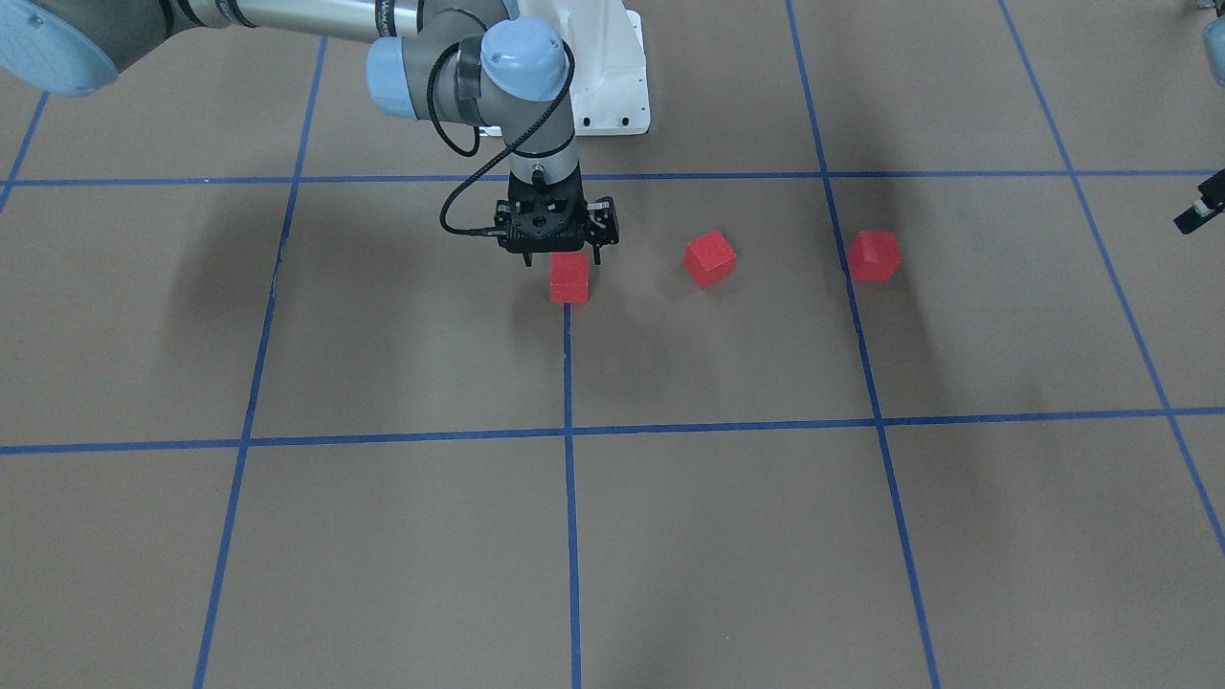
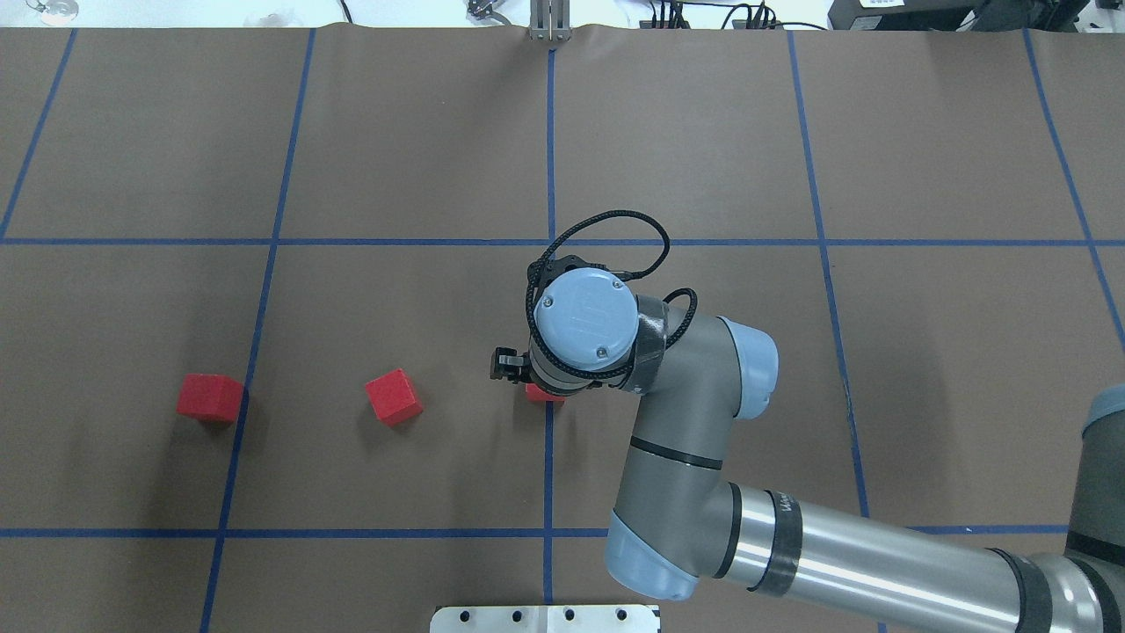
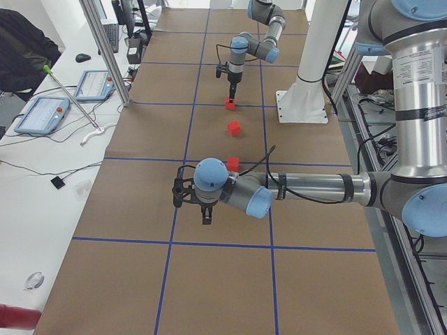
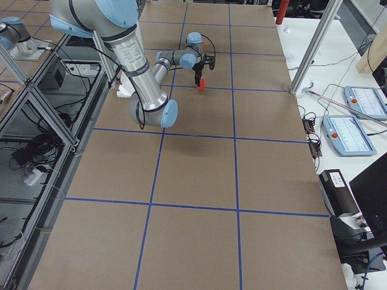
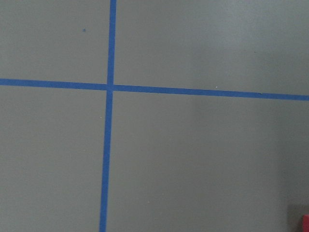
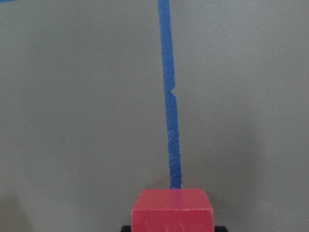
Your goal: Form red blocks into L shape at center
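Note:
Three red blocks lie in a row near the table's middle. My right gripper [image 1: 562, 258] points straight down and is open over one red block [image 1: 569, 277], at or just above the table on a blue tape line. The right wrist view shows this block [image 6: 172, 210] between the black fingertips. In the overhead view my wrist hides most of it [image 2: 543, 395]. The second red block [image 1: 710, 257] [image 2: 394, 396] sits turned at an angle. The third [image 1: 873, 255] [image 2: 209, 397] lies near my left gripper [image 1: 1191, 218], which only shows at the frame edge; I cannot tell whether it is open.
Blue tape lines [image 2: 549, 475] divide the brown table into squares. The white robot base [image 1: 612, 77] stands behind the right gripper. An aluminium post [image 4: 308, 54] and tablets [image 4: 351, 133] stand along the operators' side. A red sliver [image 5: 305, 222] shows in the left wrist view's corner.

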{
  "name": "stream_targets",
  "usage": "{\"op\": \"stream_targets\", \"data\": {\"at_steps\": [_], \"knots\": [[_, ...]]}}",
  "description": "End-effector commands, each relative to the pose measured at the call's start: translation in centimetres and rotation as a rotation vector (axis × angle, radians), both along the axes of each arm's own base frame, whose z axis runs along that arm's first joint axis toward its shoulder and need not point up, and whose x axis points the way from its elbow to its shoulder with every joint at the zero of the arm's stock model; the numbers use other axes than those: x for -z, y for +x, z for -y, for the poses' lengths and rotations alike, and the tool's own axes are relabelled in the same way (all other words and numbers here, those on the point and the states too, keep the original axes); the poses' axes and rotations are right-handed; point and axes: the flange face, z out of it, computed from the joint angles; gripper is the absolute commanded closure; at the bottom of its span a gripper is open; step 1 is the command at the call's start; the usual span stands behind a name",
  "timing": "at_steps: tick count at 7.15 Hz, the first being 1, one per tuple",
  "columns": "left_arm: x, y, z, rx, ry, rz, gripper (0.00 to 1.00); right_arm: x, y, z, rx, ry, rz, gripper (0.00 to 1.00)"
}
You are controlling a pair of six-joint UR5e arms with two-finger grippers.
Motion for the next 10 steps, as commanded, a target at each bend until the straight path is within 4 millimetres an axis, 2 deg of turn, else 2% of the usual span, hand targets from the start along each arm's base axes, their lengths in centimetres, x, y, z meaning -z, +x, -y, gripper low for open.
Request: {"op": "stream_targets", "data": {"at_steps": [1,2,3,4,5,6,7,8,9,10], "knots": [[10.0,12.9,3.2,0.065,-0.292,-0.130,0.00,1.8,6.0,-0.8,0.012,0.028,0.007,0.00],[13.3,16.7,1.9,0.028,-0.274,-0.136,0.00,1.6,9.2,1.0,0.005,0.013,0.023,0.00],[15.3,19.7,0.2,0.018,-0.216,-0.114,0.00,0.4,12.2,3.2,0.017,-0.001,0.029,0.00],[16.4,23.3,-1.2,0.000,-0.227,-0.101,0.00,-0.3,13.9,5.0,0.028,0.028,0.022,0.00],[19.1,27.3,-1.5,0.018,-0.276,-0.118,0.00,-1.7,15.7,6.7,0.013,0.032,0.007,0.00],[21.6,31.4,-2.2,0.058,-0.401,-0.116,0.00,-3.5,17.3,8.1,0.030,0.065,-0.023,0.00],[24.0,37.3,-4.1,0.093,-0.467,-0.054,0.00,-5.4,18.9,9.5,0.055,0.110,-0.060,0.00],[26.3,41.4,-5.0,0.116,-0.478,0.044,0.00,-6.3,19.4,10.1,0.058,0.113,-0.076,0.00],[28.7,43.6,-5.3,0.103,-0.493,0.084,0.00,-7.0,19.0,10.4,0.059,0.102,-0.090,0.00],[28.5,44.7,-6.1,0.103,-0.479,0.101,0.00,-7.2,18.8,10.6,0.058,0.109,-0.081,0.00]]}}
